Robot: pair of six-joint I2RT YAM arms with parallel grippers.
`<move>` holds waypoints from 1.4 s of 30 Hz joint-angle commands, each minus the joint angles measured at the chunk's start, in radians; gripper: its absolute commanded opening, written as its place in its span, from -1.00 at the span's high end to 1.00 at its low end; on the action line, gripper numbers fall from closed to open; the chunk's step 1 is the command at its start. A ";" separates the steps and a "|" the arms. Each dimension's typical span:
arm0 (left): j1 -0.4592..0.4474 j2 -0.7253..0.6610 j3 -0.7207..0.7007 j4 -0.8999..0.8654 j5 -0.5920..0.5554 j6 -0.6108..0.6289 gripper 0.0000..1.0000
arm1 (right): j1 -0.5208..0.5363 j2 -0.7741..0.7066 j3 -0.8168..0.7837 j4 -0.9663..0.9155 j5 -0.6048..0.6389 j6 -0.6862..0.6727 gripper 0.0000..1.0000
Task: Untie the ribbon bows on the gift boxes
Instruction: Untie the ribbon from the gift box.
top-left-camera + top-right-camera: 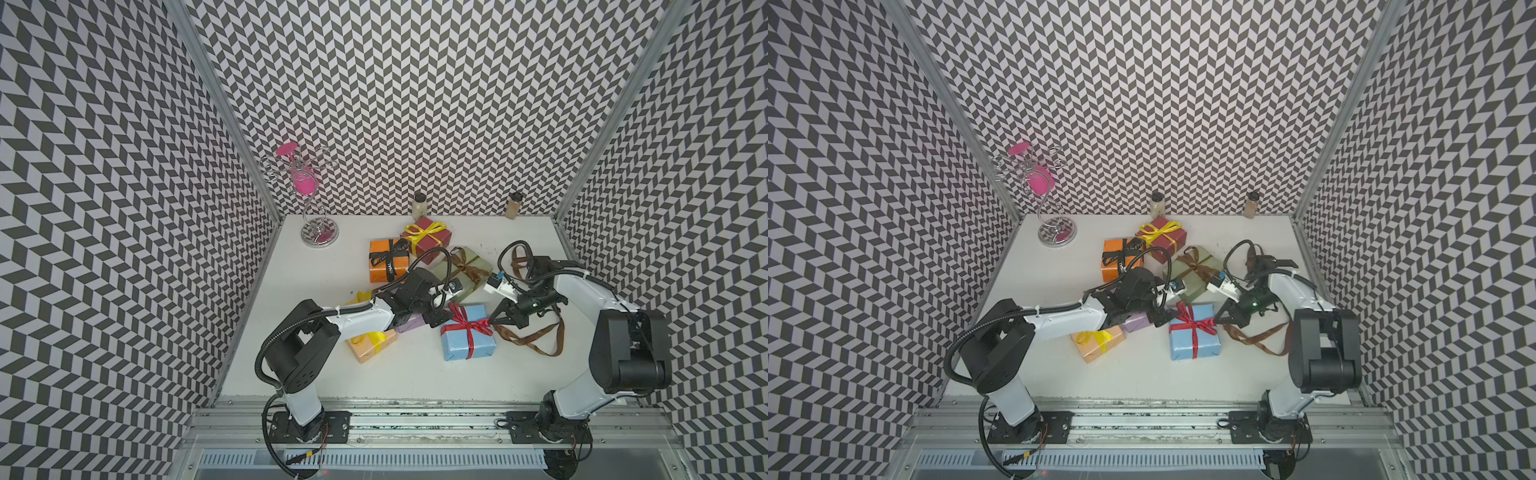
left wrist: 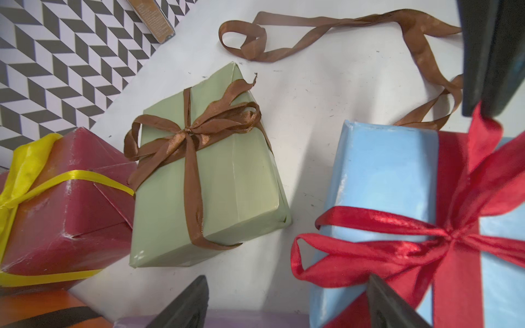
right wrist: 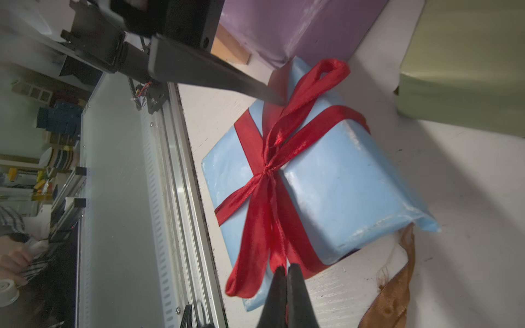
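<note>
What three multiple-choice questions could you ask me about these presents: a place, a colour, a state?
1. Where is the dark red box? A) at the back, by a spice jar; B) at the front edge; C) held in the air.
2. What colour is the box wearing the red ribbon? A) light blue; B) orange; C) sage green.
3. The right gripper is: A) wide open; B) shut on the red ribbon; C) shut on nothing.
Answers: 1 A, it lies beside the jar at the back wall. 2 A, the red bow is tied over the light blue box. 3 B, the right wrist view shows closed jaws pinching a red tail.
</note>
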 commanded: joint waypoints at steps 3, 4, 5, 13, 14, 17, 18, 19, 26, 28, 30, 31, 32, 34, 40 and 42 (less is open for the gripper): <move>-0.008 -0.035 -0.039 0.008 -0.004 0.035 -0.75 | -0.015 -0.055 0.044 0.072 -0.003 0.083 1.00; -0.008 -0.042 -0.042 0.007 0.006 0.039 -0.75 | -0.015 -0.060 0.046 0.105 -0.001 0.095 1.00; -0.008 -0.048 -0.045 0.006 0.021 0.045 -0.75 | -0.016 -0.062 0.047 0.112 0.000 0.104 1.00; -0.013 -0.057 -0.043 -0.002 0.050 0.041 -0.84 | -0.015 -0.060 0.049 0.119 0.010 0.121 1.00; -0.013 -0.047 -0.031 -0.002 0.034 0.026 -0.84 | -0.015 -0.062 0.049 0.116 0.012 0.119 1.00; -0.011 -0.028 -0.004 0.027 -0.013 -0.006 -0.82 | -0.015 -0.064 0.049 0.107 0.012 0.111 1.00; -0.012 -0.023 0.006 0.032 -0.021 -0.012 -0.80 | -0.016 -0.066 0.048 0.105 0.013 0.110 1.00; -0.011 -0.014 0.021 0.026 -0.027 -0.015 -0.78 | -0.015 -0.068 0.045 0.104 0.012 0.108 1.00; -0.012 -0.030 -0.002 0.046 -0.033 -0.019 -0.55 | -0.015 -0.076 0.025 0.114 0.015 0.108 1.00; -0.011 -0.035 -0.013 0.047 -0.038 -0.010 -0.43 | -0.016 -0.073 0.023 0.117 0.011 0.109 1.00; -0.011 -0.041 -0.025 0.045 -0.035 0.008 -0.17 | -0.015 -0.071 0.025 0.119 0.009 0.112 1.00; -0.012 -0.045 -0.032 0.044 -0.030 0.017 -0.07 | -0.016 -0.071 0.025 0.119 0.009 0.113 1.00; -0.014 -0.050 -0.040 0.046 -0.025 0.029 -0.01 | -0.016 -0.073 0.025 0.119 0.008 0.113 1.00; -0.015 -0.060 -0.060 0.043 -0.021 0.050 0.03 | -0.015 -0.076 0.025 0.119 0.009 0.113 1.00; -0.025 -0.084 -0.111 0.041 -0.014 0.085 0.23 | -0.015 -0.080 0.019 0.131 0.008 0.123 1.00; -0.031 -0.086 -0.113 0.040 -0.017 0.089 0.34 | -0.016 -0.080 0.020 0.134 0.006 0.126 1.00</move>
